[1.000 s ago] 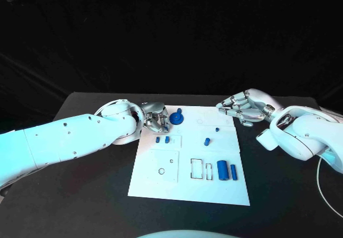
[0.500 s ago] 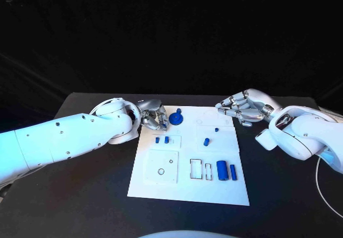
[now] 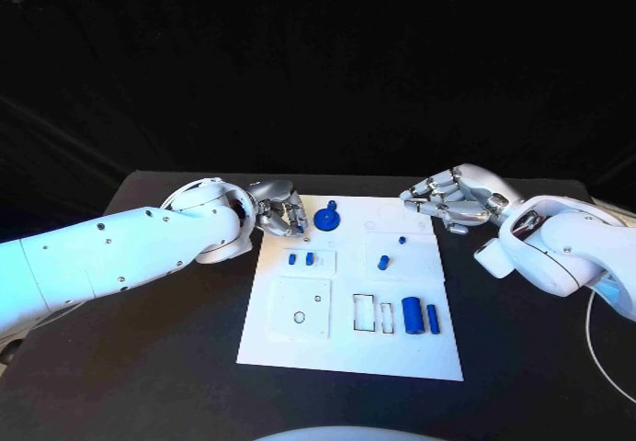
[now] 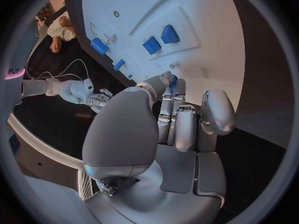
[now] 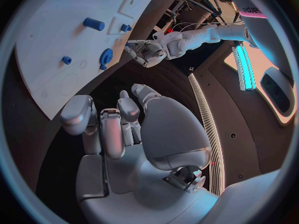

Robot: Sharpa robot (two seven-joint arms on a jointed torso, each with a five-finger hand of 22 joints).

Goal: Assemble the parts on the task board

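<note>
The white task board (image 3: 347,344) lies mid-table. At its far end stands a blue disc-shaped part (image 3: 327,219). Just left of it, my left hand (image 3: 278,219) hovers with fingers curled in. A sliver of a small blue part (image 4: 174,79) shows pinched between its thumb and fingertips. Two small blue blocks (image 3: 300,260) sit side by side in a raised panel. A blue peg (image 3: 381,263) stands mid-board, and a blue cylinder (image 3: 413,316) and thin bar (image 3: 434,318) lie nearer me. My right hand (image 3: 450,200) hangs off the board's far right corner, fingers curled on nothing.
Outlined slots (image 3: 371,313) and a square panel (image 3: 300,308) with a hole sit on the board's near half. Bare black table (image 3: 159,367) lies on both sides of the board. Its far edge runs just behind both hands.
My left hand has drawn back a little to the left, away from the disc-shaped part. The right hand and the parts on the board have not moved.
</note>
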